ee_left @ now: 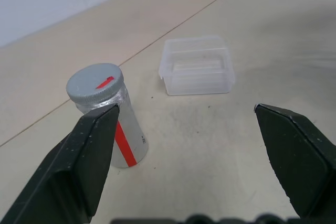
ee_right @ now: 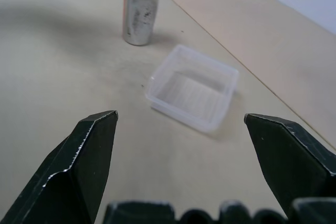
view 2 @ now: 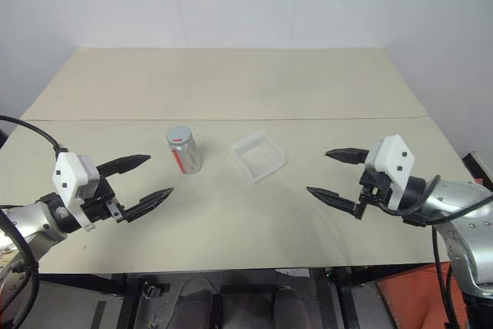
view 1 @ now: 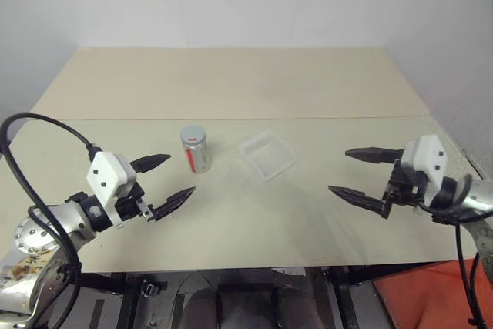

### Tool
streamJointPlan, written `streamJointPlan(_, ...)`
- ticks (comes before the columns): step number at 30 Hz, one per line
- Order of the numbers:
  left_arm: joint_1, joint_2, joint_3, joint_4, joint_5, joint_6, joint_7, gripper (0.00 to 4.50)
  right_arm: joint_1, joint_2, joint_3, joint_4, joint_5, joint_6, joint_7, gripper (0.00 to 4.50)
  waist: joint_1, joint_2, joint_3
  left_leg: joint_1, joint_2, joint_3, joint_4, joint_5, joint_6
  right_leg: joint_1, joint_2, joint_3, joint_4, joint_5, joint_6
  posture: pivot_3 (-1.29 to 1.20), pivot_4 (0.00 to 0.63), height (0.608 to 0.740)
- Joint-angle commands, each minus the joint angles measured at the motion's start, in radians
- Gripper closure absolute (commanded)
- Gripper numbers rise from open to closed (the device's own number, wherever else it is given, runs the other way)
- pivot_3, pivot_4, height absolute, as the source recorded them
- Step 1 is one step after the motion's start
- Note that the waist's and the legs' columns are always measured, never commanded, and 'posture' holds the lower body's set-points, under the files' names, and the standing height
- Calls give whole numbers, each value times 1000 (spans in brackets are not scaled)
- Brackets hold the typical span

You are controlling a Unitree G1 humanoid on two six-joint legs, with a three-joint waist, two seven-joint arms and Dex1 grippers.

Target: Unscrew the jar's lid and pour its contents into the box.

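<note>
The jar (view 1: 196,152) stands upright near the middle of the table, its silvery body showing a red stripe, with the grey lid (view 1: 192,135) screwed on top. What it holds cannot be made out. Just to its right lies the box (view 1: 266,155), a shallow clear tray that looks empty. My left gripper (view 1: 171,177) hovers open a short way left of the jar, apart from it, fingers pointing toward it. My right gripper (view 1: 352,172) hangs open to the right of the box, a clear gap between them. The jar (ee_left: 118,129) and box (ee_left: 198,65) also appear in the left wrist view.
The pale table (view 1: 246,221) has a seam (view 1: 231,119) running across it behind the jar and box. A white wall stands behind the far edge. An orange surface (view 1: 431,298) lies below the table's near right corner.
</note>
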Motion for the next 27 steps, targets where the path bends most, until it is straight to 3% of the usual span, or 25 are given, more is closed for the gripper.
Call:
streamJointPlan(1, 9, -5, 22, -21, 8, -25, 10, 29, -7, -1, -15, -18, 11, -13, 5, 0, 4, 0, 0, -1, 0, 0, 0, 0, 0, 0, 0, 0, 0, 0, 0, 0, 150, 740)
streamJointPlan(17, -46, -11, -13, 15, 44, -38, 17, 29, -45, -11, 26, -5, -13, -5, 8, 0, 7, 0, 0, 1, 0, 0, 0, 0, 0, 1, 0, 0, 0, 0, 0, 0, 150, 740)
streamJointPlan(27, -66, -271, -159, 110, 219, -83, 296, 29, -37, -18, 28, -9, -23, -15, 18, 0, 7, 0, 0, 0, 0, 0, 1, 0, 0, 1, 0, 0, 0, 0, 0, 0, 150, 740)
